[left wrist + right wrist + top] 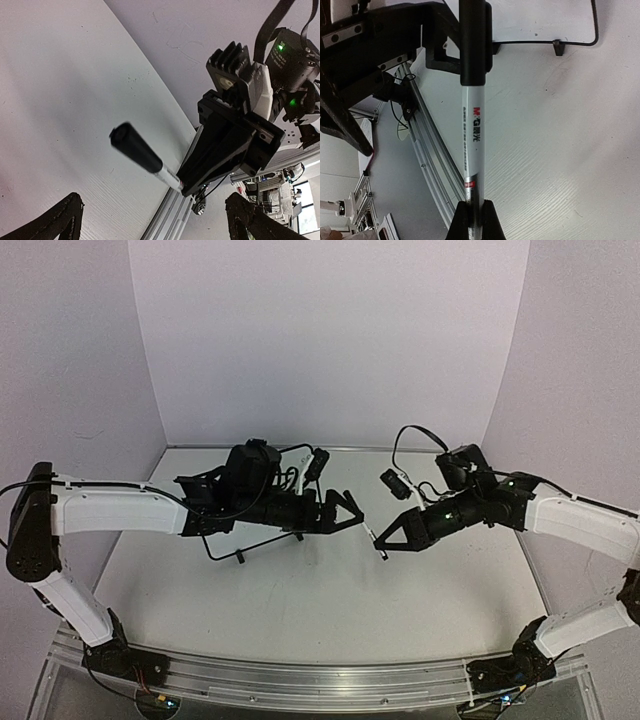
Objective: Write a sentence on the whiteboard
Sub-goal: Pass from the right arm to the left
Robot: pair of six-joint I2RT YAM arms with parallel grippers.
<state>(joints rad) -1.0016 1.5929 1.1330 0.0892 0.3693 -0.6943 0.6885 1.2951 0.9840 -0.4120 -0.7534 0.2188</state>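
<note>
Arms meeting over the middle of the table point(300, 625), shown from overhead and from both wrists. Your right gripper point(472, 217) is shut tight on the uncapped end of a marker point(472, 130). Its pale printed barrel runs straight out from the fingers to a black cap point(472, 40) seated on the far end. Your left gripper point(152, 222) is spread wide and holds nothing. Its two dark fingertips point(55, 220) sit at the lower corners of its own view, and the capped end of the marker point(137, 147) lies between and above them, touching neither. From overhead, the left gripper point(345, 512) and the right gripper point(388, 538) face each other near mid-table, close but apart, and the marker shows only as a pale sliver at the right fingers. The whiteboard point(250, 542) sits on the table left of centre, mostly covered by your left arm, so only a rounded corner and one edge of its thin black frame show below the forearm, with two small black feet point(240, 557) along that edge. In the right wrist view the whiteboard point(545, 20) lies beyond the cap, well apart from the marker, and you cannot tell whether it lies flat or is propped
</note>
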